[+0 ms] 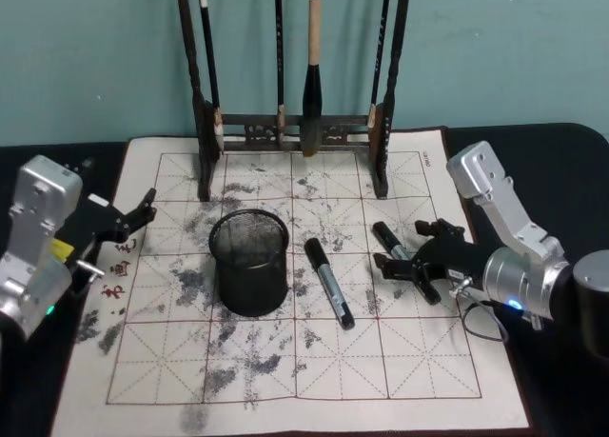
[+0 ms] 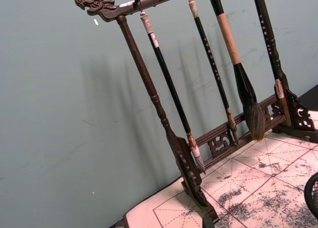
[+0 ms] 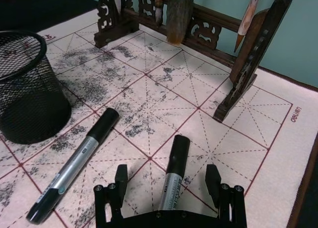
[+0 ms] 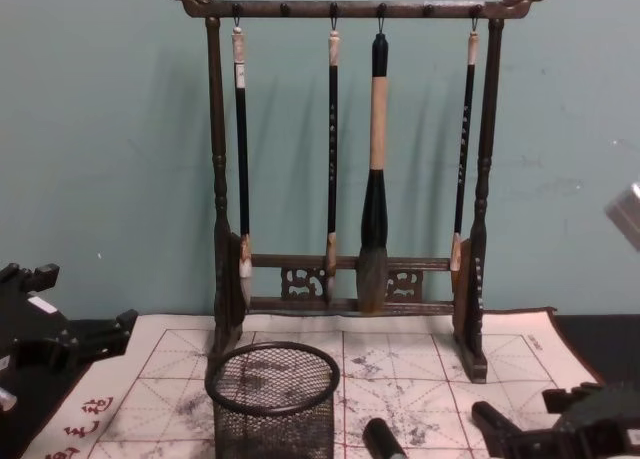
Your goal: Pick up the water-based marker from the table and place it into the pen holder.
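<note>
Toward the right edge of the felt mat (image 1: 400, 361), the right gripper (image 1: 407, 248) sits low, its jaws spread wide and empty, straddling the water-based marker (image 3: 174, 181). A second marker (image 1: 329, 282) lies between it and the pen holder (image 1: 249, 263), which stands upright near the mat's middle. Best to close squarely across the barrel's middle, so it lifts level without swinging. At the mat's left edge the left gripper (image 1: 128, 223) waits, jaws parted, holding nothing.

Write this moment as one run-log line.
phase: pre-grasp | right gripper: open, straddling marker on mat | pen holder: upright, empty | left gripper: parked, mat's left edge
</note>
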